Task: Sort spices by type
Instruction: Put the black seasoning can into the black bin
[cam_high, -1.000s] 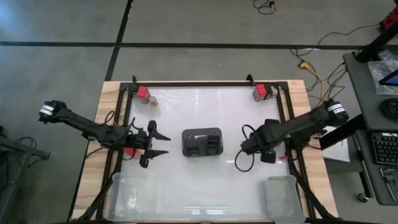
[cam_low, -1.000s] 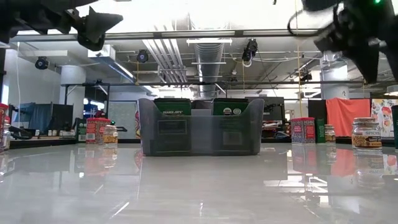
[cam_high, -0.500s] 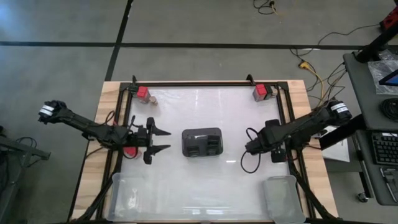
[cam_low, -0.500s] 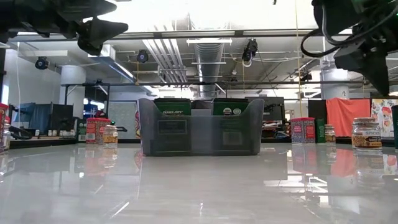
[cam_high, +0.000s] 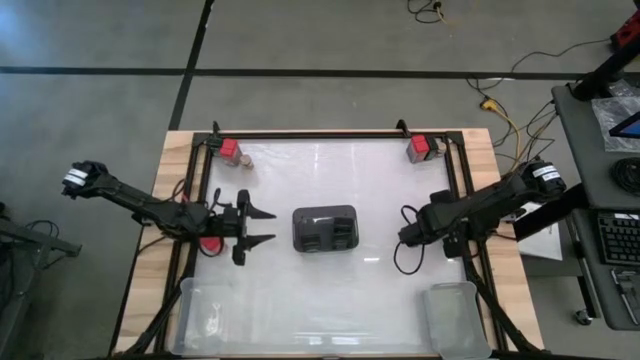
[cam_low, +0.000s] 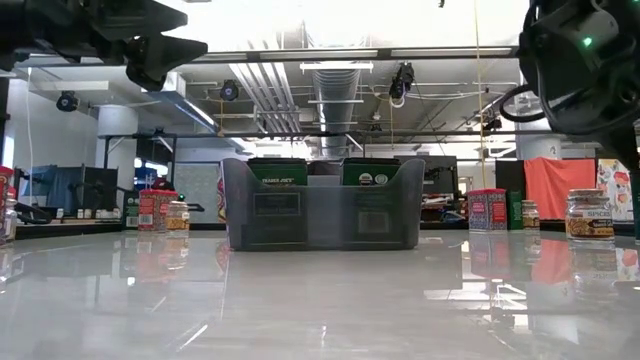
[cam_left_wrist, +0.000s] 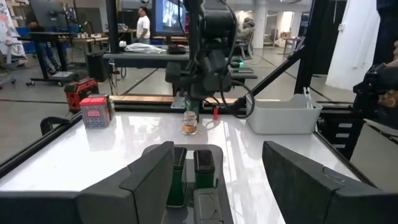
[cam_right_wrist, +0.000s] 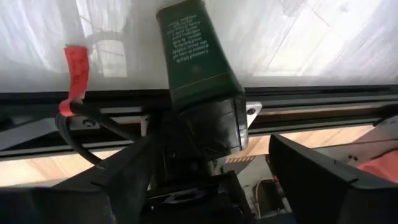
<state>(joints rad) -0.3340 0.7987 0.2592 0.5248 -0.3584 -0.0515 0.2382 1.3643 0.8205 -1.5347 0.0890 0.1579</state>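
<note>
A red box (cam_high: 230, 150) and a small jar (cam_high: 246, 160) stand at the far left corner. Another red box (cam_high: 420, 150) stands at the far right corner. A jar (cam_left_wrist: 189, 122) stands on the table below my right arm. A red thing (cam_high: 208, 243) shows partly under my left arm. My left gripper (cam_high: 266, 227) hovers open, left of the dark holder (cam_high: 324, 229), pointing at it (cam_left_wrist: 217, 155). My right gripper (cam_high: 420, 232) points down by the table's right edge, open (cam_right_wrist: 210, 140), with a dark green box (cam_right_wrist: 198, 74) between its fingers. My right gripper's fingers (cam_right_wrist: 124, 177) stand apart on either side of the dark green box, whose dark end (cam_right_wrist: 214, 130) reaches back toward the palm. I cannot tell whether they touch it.
The dark slotted holder sits mid-table with green-labelled boxes (cam_left_wrist: 177, 177) in its slots. Clear bins lie at the near left (cam_high: 225, 315) and near right (cam_high: 455, 315). A black frame rail (cam_right_wrist: 323, 96) runs along the right edge. People stand in the room beyond.
My right gripper has moved from near the holder toward the table's right edge, its cable loop trailing after it. In the low view it has swung so that the round wrist body now faces the camera.
</note>
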